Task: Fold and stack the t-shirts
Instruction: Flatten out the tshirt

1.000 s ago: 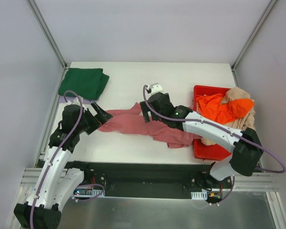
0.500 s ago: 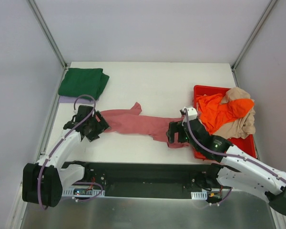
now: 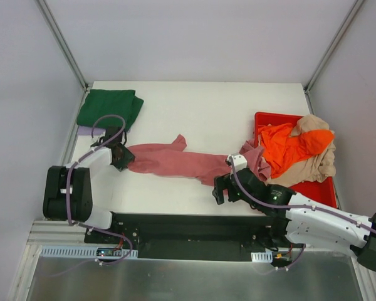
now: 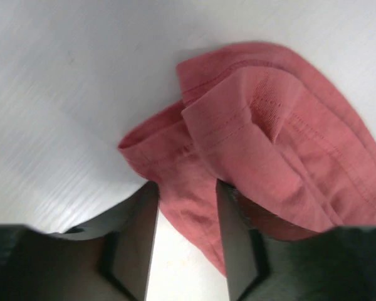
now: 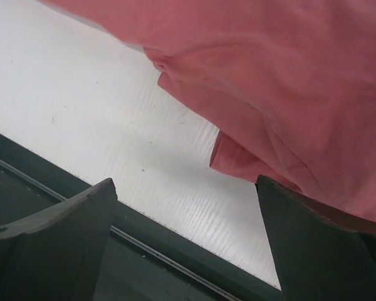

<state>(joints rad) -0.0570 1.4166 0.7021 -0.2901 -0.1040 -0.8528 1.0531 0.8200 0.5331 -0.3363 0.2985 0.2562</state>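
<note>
A dusty rose-red t-shirt [image 3: 175,162] lies crumpled in a long strip across the middle of the table. My left gripper [image 3: 122,157] is at its left end. In the left wrist view the left gripper [image 4: 186,185] has narrowed jaws, and a fold of the shirt's hem [image 4: 269,138] spans the gap between the fingertips. My right gripper [image 3: 220,190] hangs open at the shirt's near edge. In the right wrist view this gripper [image 5: 185,182] has bare table between wide fingers, and the cloth [image 5: 269,75] lies just past the right fingertip.
A folded dark green t-shirt [image 3: 109,108] lies on a pale lilac one [image 3: 88,131] at the back left. The red bin [image 3: 277,116] on the right holds an orange t-shirt [image 3: 294,143] and a beige one [image 3: 319,164]. The table's dark front rail [image 5: 175,251] is right under my right gripper.
My left gripper moved onto the shirt's left end and its jaws closed in around the hem. The right arm drew back from the shirt's middle toward the near table edge, still open.
</note>
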